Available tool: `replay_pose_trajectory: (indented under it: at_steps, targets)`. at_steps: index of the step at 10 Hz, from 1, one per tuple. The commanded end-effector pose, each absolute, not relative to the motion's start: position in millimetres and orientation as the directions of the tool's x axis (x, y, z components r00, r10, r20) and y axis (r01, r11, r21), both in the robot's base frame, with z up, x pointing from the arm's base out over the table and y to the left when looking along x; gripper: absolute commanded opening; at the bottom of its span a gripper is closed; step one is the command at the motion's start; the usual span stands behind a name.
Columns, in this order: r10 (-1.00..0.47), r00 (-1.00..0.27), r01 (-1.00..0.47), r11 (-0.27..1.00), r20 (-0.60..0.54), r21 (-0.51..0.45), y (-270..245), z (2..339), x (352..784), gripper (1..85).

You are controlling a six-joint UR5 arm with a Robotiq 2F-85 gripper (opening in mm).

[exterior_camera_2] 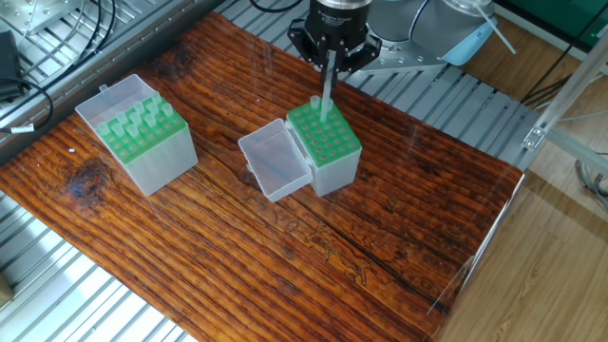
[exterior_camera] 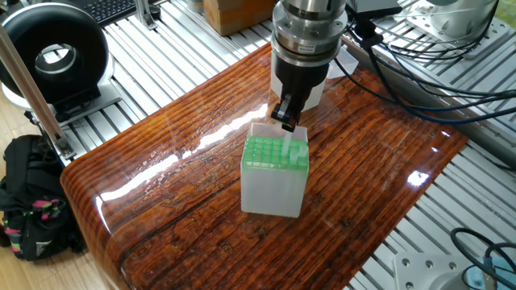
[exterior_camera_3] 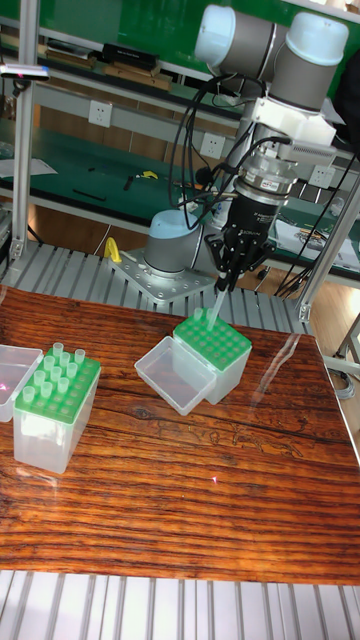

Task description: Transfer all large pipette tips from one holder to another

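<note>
Translucent whitish plastic shows between the tool's dark fingers: one large pipette tip, gripped at its upper end and hanging point down. In the other fixed view the tool sits at the top centre of the frame. The tip's lower end reaches the far corner of the green rack of the near holder; whether it is still seated in a hole cannot be told. One short tip stands in the rack just beside it.

The near holder is a white box with a green perforated top, standing at the centre of the frame on the desk. Its clear hinged lid hangs open from the box's top rim, to the left of the box in that view.

A second holder stands well apart at the left of the frame. It is of the same build, its lid open, with several tips upright in its green rack.

In the tall fixed view the tool hangs from the arm above the centre holder, with the second holder at the left edge.
</note>
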State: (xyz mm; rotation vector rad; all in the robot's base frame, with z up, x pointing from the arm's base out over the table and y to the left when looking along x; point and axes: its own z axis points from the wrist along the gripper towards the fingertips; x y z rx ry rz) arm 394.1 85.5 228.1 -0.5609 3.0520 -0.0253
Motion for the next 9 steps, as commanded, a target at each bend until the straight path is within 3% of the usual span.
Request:
replay_pose_trajectory:
  at_steps: [1, 9]
  targets:
    - [-0.339, -0.94, -0.339, 0.941, -0.025, -0.002, 89.4, 229.2, 389.7, 11.3]
    - [-0.326, -0.945, -0.326, 0.945, 0.031, 0.013, 92.1, 252.7, 358.0, 11.0]
